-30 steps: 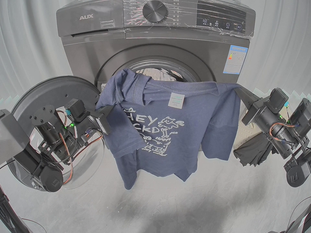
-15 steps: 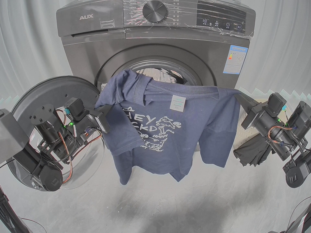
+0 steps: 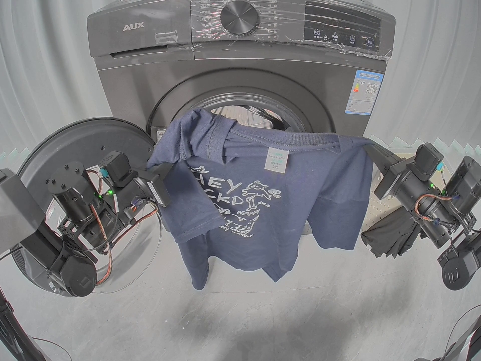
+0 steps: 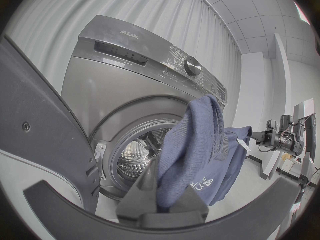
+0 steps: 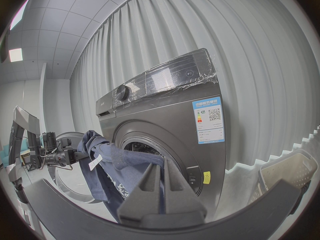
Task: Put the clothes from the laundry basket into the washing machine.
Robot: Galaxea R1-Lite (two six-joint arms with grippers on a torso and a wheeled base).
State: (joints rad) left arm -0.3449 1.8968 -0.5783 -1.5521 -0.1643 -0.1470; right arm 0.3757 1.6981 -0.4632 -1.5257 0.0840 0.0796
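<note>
T-shirt [image 3: 300,186] across drum opening [image 3: 253,114], door [image 3: 80,141] alongside

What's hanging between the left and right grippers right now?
The navy T-shirt, spread from the left gripper to the right gripper, in front of the washing machine's open drum, as the head view shows.

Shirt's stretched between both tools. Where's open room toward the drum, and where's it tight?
Free: drum mouth above the shirt, and bare floor under its hem. Crowded: left tool beside the open door; right tool by the laundry basket.
</note>
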